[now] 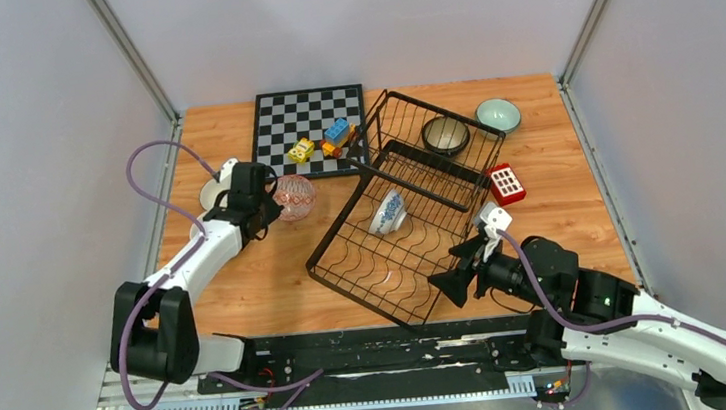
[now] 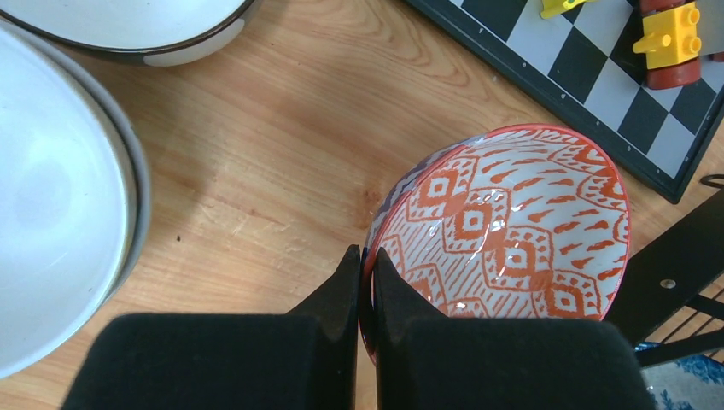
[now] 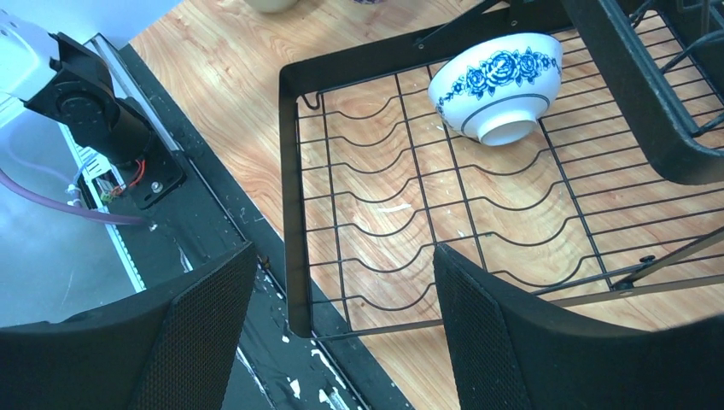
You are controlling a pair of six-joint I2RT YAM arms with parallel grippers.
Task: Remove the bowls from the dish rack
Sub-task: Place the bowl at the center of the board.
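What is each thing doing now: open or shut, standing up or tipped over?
left tool, shut on the red-patterned bowl's rim.
right tool, open, holding nothing.
dish rack, on the table, two bowls inside.
red-patterned bowl, upright, outside the dish rack.
blue-flowered bowl, tipped over inside the dish rack.
dark bowl, upright inside the dish rack's far end.
mint bowl, upright on the table, outside the dish rack.

Inside the dish rack, bare floor reaches the blue-flowered bowl and thick crossbar.

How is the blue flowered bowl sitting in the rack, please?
Tipped: the bowl lies on its side in the rack, foot showing.
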